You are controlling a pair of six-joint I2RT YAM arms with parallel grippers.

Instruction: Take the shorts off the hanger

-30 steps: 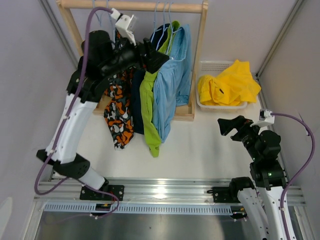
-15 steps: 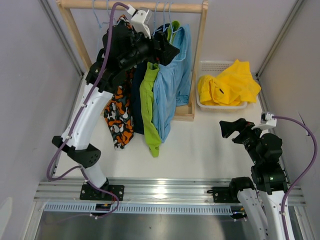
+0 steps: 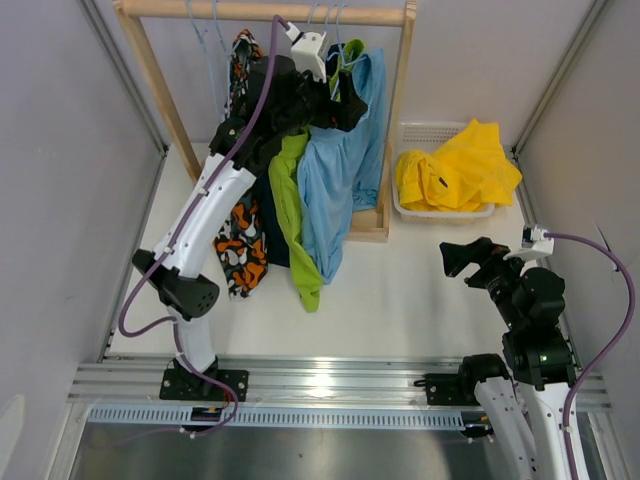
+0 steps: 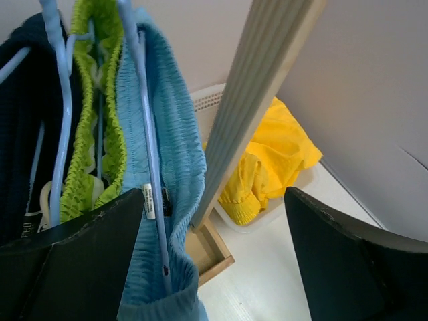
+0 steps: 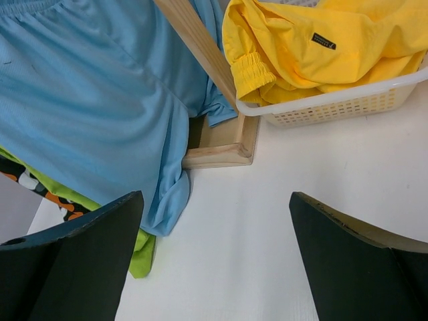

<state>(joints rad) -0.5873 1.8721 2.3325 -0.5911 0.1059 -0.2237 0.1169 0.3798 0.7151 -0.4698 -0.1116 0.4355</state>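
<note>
- Top view: the left arm reaches up to the wooden rack (image 3: 265, 11). The left hand (image 3: 345, 100) sits at hanger height, near the top of the light blue shorts (image 3: 335, 190).
- 4 pairs hang on the rack, left to right: patterned shorts (image 3: 240, 255), navy shorts (image 3: 270, 228), lime green shorts (image 3: 290, 190), then the light blue shorts.
- The yellow shorts (image 3: 460, 165) lie heaped in the white basket (image 3: 430, 130), which stands on the surface (image 3: 400, 290) just right of the rack.
- The right hand (image 3: 460, 258) hangs over the surface, well apart from the rack.
- Left wrist view: the 2 fingers (image 4: 80, 261) are spread and hold nothing. The light blue waistband hangs on a light blue hanger (image 4: 144, 100) just beyond the left finger. The lime green and navy waistbands hang to its left. A rack post (image 4: 261, 100) crosses the gap.
- Right wrist view: the 2 fingers (image 5: 361, 267) are spread and hold nothing. The light blue hem drapes onto the rack base (image 5: 221, 150). The basket stands just beside that base.
</note>
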